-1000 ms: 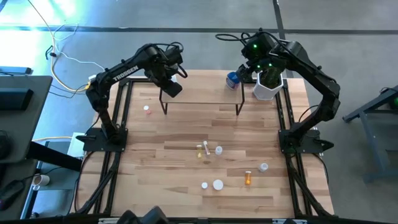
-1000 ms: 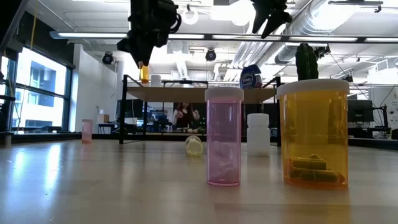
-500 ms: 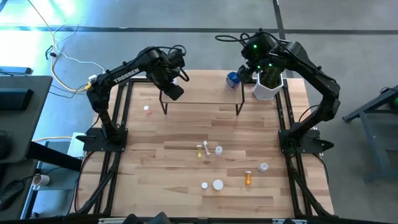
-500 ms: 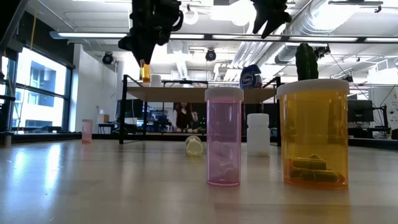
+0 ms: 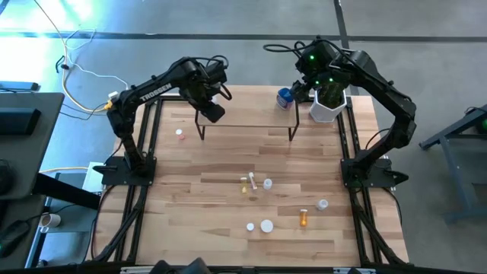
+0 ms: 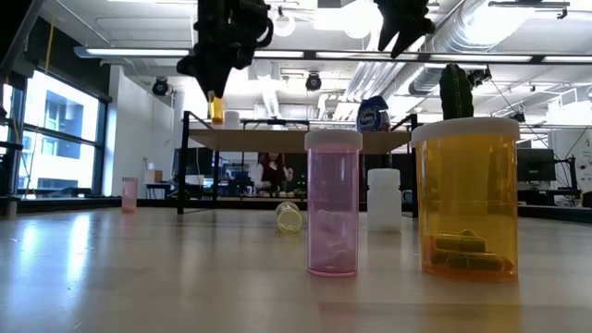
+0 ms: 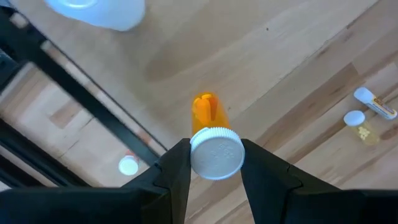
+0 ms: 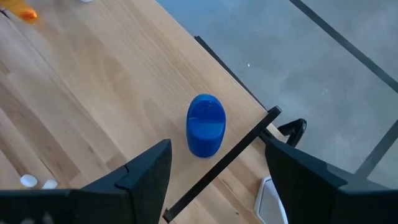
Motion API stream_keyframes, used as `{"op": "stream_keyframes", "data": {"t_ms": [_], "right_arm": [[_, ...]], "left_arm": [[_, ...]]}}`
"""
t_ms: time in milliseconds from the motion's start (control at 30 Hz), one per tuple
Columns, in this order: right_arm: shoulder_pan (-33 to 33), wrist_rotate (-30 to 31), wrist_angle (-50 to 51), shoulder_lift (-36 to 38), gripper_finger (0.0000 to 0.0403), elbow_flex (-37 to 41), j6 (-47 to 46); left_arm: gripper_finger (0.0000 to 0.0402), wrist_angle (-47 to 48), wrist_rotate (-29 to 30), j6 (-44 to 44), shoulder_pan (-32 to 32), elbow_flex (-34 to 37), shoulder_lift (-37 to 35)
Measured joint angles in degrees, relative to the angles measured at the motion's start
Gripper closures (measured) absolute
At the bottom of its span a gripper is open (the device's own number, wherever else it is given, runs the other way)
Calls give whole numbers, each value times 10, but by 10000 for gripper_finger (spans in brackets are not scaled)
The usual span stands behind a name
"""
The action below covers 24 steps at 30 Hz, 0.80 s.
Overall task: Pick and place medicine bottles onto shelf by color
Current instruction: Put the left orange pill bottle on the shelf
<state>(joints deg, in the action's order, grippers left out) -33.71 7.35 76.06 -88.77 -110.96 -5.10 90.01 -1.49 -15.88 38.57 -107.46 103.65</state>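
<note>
Orange bottle (image 7: 208, 112), white cap (image 7: 216, 153); blue jar (image 8: 206, 124)

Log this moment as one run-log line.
left gripper: shut on orange bottle, over shelf | right gripper: open, above blue jar | bottles on table: unsorted

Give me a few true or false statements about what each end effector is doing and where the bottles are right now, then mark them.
1. The left end effector grips an orange bottle by its white cap. True.
2. The right end effector holds the blue jar. False: it is open above the jar, which stands on the shelf.
3. A pink bottle stands upright on the table. True.
4. The shelf holds no bottles. False: the blue jar is on it.
</note>
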Motion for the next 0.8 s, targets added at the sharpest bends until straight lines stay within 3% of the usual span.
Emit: {"op": "stream_keyframes", "data": {"t_ms": [800], "right_arm": [[0,0,4,0,153,0,-9]], "left_arm": [[284,0,-6,11,-1,1,6]]}}
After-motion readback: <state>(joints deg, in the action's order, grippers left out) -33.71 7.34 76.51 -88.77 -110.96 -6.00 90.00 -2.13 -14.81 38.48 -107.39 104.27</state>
